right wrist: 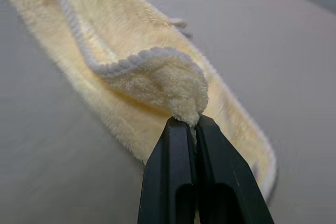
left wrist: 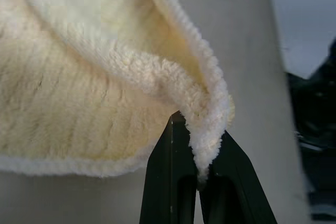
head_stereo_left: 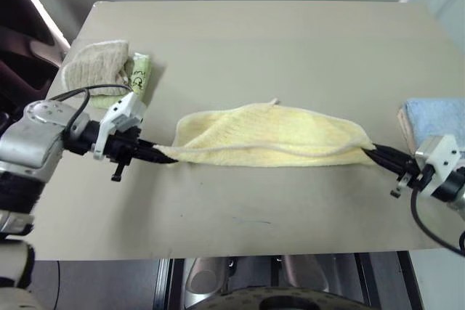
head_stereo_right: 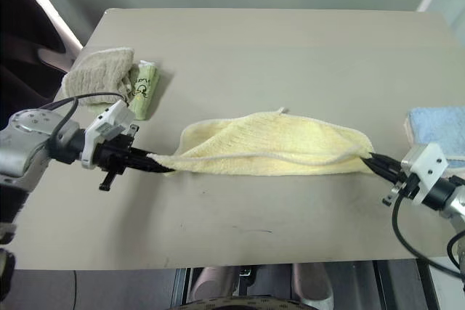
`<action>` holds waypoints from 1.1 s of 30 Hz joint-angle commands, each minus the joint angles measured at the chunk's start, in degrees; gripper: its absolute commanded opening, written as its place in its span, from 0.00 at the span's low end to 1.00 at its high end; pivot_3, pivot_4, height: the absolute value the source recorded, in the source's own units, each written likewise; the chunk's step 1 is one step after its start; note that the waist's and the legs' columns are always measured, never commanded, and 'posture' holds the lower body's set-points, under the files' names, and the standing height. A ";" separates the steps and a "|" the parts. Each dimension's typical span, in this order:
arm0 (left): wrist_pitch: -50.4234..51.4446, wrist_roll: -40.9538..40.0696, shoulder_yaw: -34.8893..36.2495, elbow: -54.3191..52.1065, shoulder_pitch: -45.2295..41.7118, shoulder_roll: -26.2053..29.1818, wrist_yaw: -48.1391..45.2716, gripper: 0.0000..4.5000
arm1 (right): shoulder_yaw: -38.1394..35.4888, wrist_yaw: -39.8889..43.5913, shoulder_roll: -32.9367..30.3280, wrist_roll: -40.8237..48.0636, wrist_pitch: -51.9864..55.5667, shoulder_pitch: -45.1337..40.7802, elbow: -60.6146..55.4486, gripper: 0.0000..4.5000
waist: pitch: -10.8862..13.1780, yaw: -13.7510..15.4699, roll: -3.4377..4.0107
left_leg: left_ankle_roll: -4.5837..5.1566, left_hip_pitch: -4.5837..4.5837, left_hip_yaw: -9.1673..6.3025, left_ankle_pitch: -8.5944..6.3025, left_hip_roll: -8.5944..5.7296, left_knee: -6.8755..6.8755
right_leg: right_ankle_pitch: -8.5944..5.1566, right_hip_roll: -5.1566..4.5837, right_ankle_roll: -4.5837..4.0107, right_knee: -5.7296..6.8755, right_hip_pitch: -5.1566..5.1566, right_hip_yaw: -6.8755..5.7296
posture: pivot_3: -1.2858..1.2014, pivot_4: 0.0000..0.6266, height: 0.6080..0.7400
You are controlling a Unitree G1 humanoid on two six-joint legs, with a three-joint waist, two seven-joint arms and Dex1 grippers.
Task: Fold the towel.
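The towel (head_stereo_left: pixel 272 134) stretches left to right across the middle of the table (head_stereo_left: pixel 290 41), doubled over on itself. The left gripper (head_stereo_left: pixel 166 156) pinches its left end, the right gripper (head_stereo_left: pixel 369 152) its right end. At the far left a folded towel (head_stereo_left: pixel 94 63) lies on another (head_stereo_left: pixel 139 78). At the right edge, just beyond the right gripper, lies a further folded towel (head_stereo_left: pixel 436 115).

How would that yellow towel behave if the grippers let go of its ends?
The towel sags between the left gripper and right gripper, so it is probably floppy and would collapse onto the table. Its fluffy pile suggests it grips well rather than slips.
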 commanded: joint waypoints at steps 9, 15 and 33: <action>-1.22 -4.39 -1.21 -6.42 8.78 9.23 -2.91 0.00 | -8.80 -0.35 1.57 0.58 -4.99 6.75 -3.28 0.00 | -0.01 -0.26 0.01 | -0.15 0.25 -0.13 -0.04 0.06 -0.07 | -0.03 0.09 -0.23 0.15 0.14 -0.02 | 0.52 0.24 0.95; -14.86 3.99 -4.83 1.10 11.05 8.65 -2.91 0.00 | -13.02 0.48 -0.58 -0.17 -5.49 7.30 0.56 0.00 | 0.00 -0.26 0.00 | -0.19 0.19 -0.14 -0.15 0.06 -0.08 | -0.12 0.11 -0.25 0.13 0.04 0.03 | 0.52 0.24 0.95; -23.01 6.54 -8.39 25.33 -6.77 -4.44 -2.91 0.00 | -15.17 -0.62 -4.23 -3.04 -3.76 7.05 5.72 0.00 | 0.00 0.21 -0.04 | -0.46 0.09 -0.13 -0.23 0.06 -0.06 | -0.43 0.11 -0.32 0.13 0.02 -0.03 | 0.52 0.24 0.95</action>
